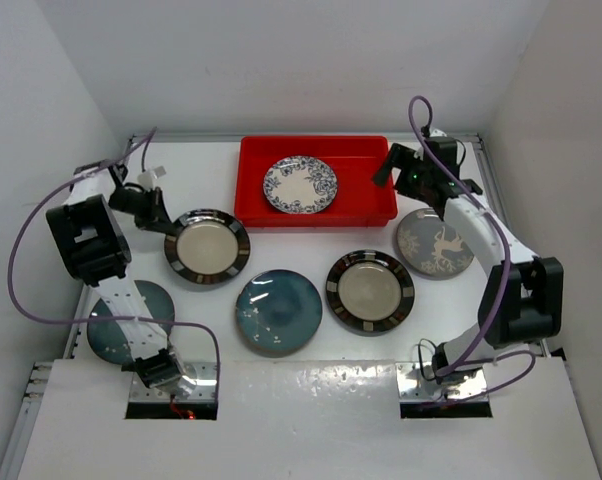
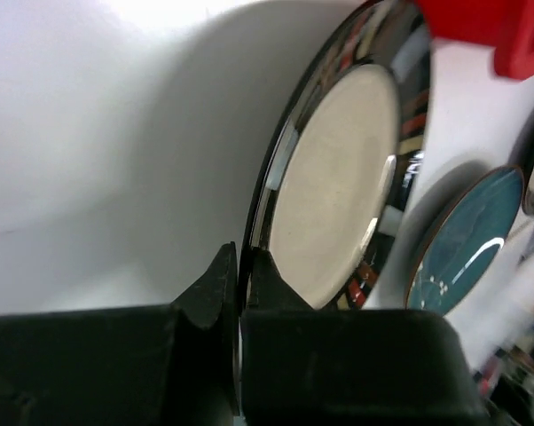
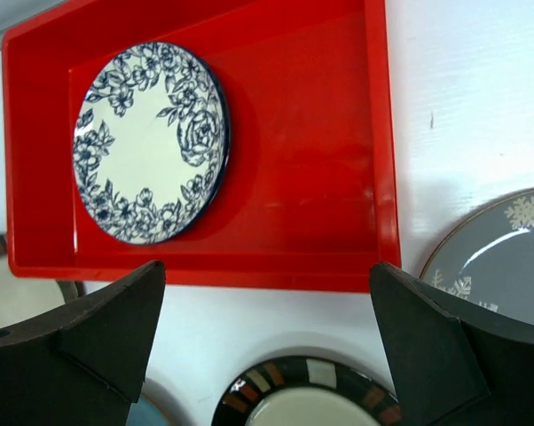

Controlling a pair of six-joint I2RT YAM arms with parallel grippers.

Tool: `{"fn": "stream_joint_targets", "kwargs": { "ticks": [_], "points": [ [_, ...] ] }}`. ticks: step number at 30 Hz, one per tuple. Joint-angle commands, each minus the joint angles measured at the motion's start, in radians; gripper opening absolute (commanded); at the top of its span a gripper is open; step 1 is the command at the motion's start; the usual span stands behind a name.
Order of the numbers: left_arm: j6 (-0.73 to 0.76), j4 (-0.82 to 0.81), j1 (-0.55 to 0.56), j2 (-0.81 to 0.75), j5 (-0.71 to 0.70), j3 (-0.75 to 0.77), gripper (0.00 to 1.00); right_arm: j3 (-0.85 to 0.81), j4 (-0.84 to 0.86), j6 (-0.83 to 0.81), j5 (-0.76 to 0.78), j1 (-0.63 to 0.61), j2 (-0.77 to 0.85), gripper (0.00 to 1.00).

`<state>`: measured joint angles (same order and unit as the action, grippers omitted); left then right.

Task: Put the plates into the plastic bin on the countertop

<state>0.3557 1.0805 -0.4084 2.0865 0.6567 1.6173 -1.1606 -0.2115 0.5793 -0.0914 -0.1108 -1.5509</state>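
Note:
The red plastic bin (image 1: 366,205) stands at the back of the white countertop (image 1: 311,250) with a blue floral plate (image 1: 299,185) lying in it. My left gripper (image 1: 164,222) is shut on the left rim of a cream plate with a dark banded rim (image 1: 207,246). In the left wrist view the fingertips (image 2: 243,266) pinch that plate's (image 2: 338,177) edge. My right gripper (image 1: 389,168) hangs open by the bin's right end. In the right wrist view it (image 3: 267,302) holds nothing, above the bin's (image 3: 338,177) front wall, with the floral plate (image 3: 147,142) beyond.
On the countertop lie a teal plate (image 1: 278,312), a second cream banded plate (image 1: 370,291) and a dark grey sprig plate (image 1: 436,243). Another teal plate (image 1: 109,325) lies partly under the left arm. White walls close in the sides and back.

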Motion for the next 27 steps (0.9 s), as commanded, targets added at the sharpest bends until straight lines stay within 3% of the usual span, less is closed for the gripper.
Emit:
{"fn": "stream_joint_targets", "kwargs": {
  "ticks": [1,7,17,21,27],
  "points": [
    [-0.015,-0.014,-0.059,-0.124,-0.008,0.127,0.00,0.036,0.027,0.007,-0.037,0.022,0.054,0.95],
    [-0.204,-0.105,-0.060,-0.204,0.014,0.240,0.00,0.107,0.031,0.093,-0.146,0.074,0.080,0.95],
    [-0.397,-0.191,0.035,-0.238,-0.025,0.478,0.00,0.226,-0.005,0.094,-0.145,0.134,0.163,0.95],
    [-0.483,-0.209,0.127,-0.203,-0.035,0.675,0.00,0.256,-0.023,0.091,-0.143,0.146,0.193,0.95],
    [-0.587,-0.382,0.315,-0.259,-0.062,0.690,0.00,0.309,-0.081,0.082,-0.133,0.161,0.256,0.94]
  ]
}}
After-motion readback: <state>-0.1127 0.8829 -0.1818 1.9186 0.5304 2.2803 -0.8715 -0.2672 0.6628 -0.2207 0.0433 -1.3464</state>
